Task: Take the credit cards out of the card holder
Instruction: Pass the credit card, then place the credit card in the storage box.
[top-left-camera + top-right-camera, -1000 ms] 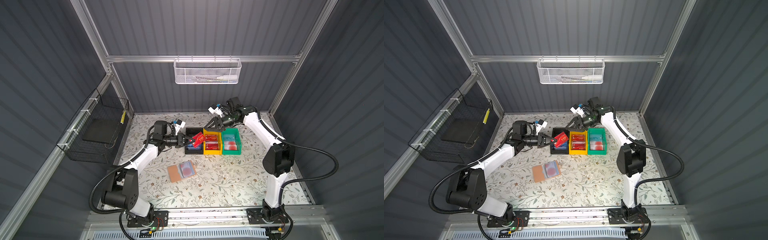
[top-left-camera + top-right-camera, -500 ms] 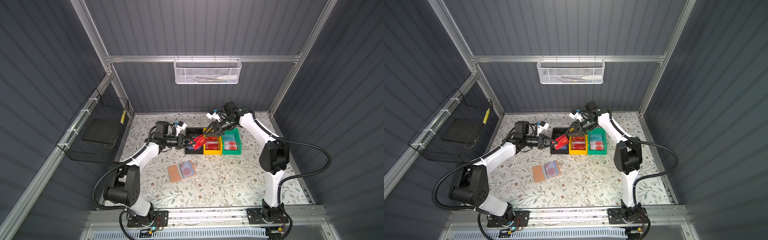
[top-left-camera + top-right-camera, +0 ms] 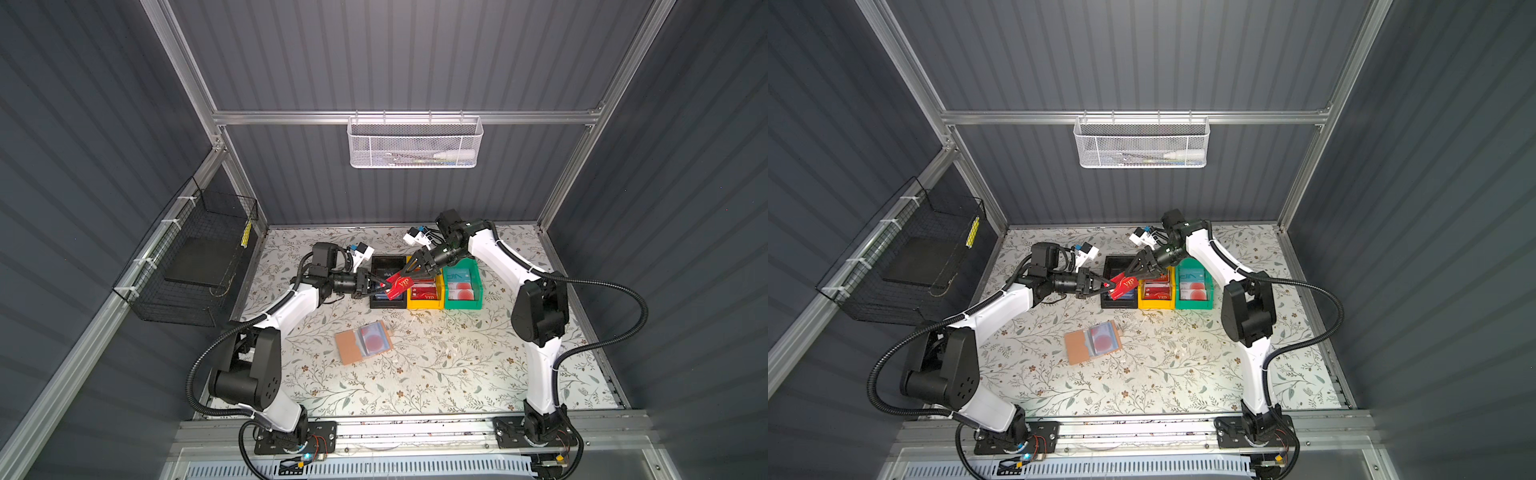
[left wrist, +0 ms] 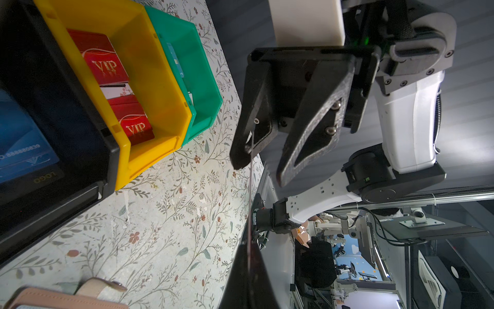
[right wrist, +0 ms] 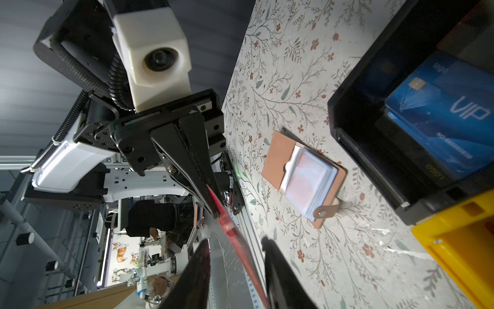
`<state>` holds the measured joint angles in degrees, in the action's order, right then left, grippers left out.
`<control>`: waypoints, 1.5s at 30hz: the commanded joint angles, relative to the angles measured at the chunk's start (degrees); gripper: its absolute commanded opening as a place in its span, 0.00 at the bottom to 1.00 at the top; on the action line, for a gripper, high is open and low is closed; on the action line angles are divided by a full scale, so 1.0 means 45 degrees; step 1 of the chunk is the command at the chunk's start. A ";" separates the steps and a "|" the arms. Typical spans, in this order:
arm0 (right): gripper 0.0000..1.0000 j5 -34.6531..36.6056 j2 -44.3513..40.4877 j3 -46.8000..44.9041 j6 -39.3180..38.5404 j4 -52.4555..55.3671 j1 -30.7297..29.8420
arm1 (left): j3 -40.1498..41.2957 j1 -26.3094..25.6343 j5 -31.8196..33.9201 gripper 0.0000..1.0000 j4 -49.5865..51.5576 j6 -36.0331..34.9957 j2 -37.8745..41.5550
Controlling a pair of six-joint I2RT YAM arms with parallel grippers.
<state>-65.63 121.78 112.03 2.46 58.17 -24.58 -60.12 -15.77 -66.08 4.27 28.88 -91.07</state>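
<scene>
Here the left gripper [image 3: 383, 286] is clamped flat on one end of a thin red plastic card printed "VIP" [image 3: 399, 286]. It holds the card in the air above the black plastic bin [image 3: 388, 261], near that bin's border with its yellow neighbour. The right gripper [image 3: 406, 276] meets the card's other end from the opposite side. In the left wrist view its jaws stand apart: one finger [image 4: 244, 141] lies along the card's edge and the other is clear of it, so nothing is pinched there yet. The step in hand appears to be a hand-over between arms.

Three bins stand side by side, touching.
- The black bin holds a blue plastic card [image 5: 449, 117].
- The yellow plastic bin [image 4: 160, 107] holds two red "VIP" cards [image 4: 103, 65].
- The green plastic bin [image 3: 463, 306] holds teal and red-and-white cards [image 3: 457, 276].

Several cards are thus already out.

Well apart from the bins, the flat tan card holder [image 3: 348, 352] lies open on the floral tabletop [image 3: 457, 374]. Its translucent bluish sleeves [image 5: 310, 179] show a red tint, so probably at least one card remains inside, though they are too cloudy to count. The task looks well advanced but unfinished.
</scene>
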 commanded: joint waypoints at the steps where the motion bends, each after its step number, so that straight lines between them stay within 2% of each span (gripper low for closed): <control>1: 0.29 -0.0526 -0.0107 -0.0275 0.0039 -0.0077 -0.0085 | -0.0244 0.0035 -0.0275 0.00 -0.0051 -0.0159 -0.0156; 5: 0.16 -0.0688 -0.0174 -0.0619 0.0132 -0.0278 -0.0093 | -0.0234 0.0047 -0.0197 0.00 -0.0052 -0.0159 -0.0158; 8: 0.03 -0.0744 -0.0306 -0.0917 0.0253 -0.0507 -0.0081 | -0.0234 0.0047 -0.0105 0.00 -0.0034 -0.0149 -0.0212; 9: 0.00 -0.0801 -0.0356 -0.0982 0.0269 -0.0568 -0.0085 | -0.0224 0.0047 -0.0047 0.04 0.0002 -0.0154 -0.0231; 11: 0.00 -0.0846 -0.0485 -0.1138 0.0308 -0.0665 -0.0085 | -0.0196 0.0047 0.0123 0.21 0.0104 -0.0226 -0.0195; 13: 0.00 -0.0698 -0.0723 -0.1389 0.0409 -0.0849 -0.0074 | -0.0211 0.0067 0.0409 0.34 0.0311 -0.0396 -0.0072; 19: 0.00 -0.0244 -0.1736 -0.2472 0.0974 -0.1739 0.0101 | -0.0104 0.0417 0.1100 0.41 0.0661 -0.0584 0.0455; 23: 0.00 0.0521 -0.2624 -0.3352 0.1766 -0.2754 0.0516 | 0.0182 0.0867 0.1421 0.41 0.0567 -0.0327 0.0789; 26: 0.00 0.1813 -0.3146 -0.3744 0.2042 -0.2976 0.0911 | 0.0665 0.1183 0.1545 0.41 0.0011 0.0145 0.1081; 32: 0.00 0.5460 -0.3910 -0.4465 0.2772 -0.3044 0.1433 | 0.1361 0.1356 0.1977 0.42 -0.0645 0.0719 0.1613; 37: 0.00 0.7403 -0.3762 -0.4941 0.3283 -0.3117 0.1438 | 0.1804 0.1394 0.2484 0.44 -0.1281 0.1264 0.1966; 45: 0.00 0.8083 -0.2853 -0.4676 0.3695 -0.3286 0.1390 | 0.2552 0.1561 0.3154 0.44 -0.2072 0.2115 0.2073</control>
<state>-32.16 107.48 89.95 17.91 43.27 -17.93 -49.98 -9.28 -53.58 -2.50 35.81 -82.91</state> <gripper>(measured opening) 0.050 0.446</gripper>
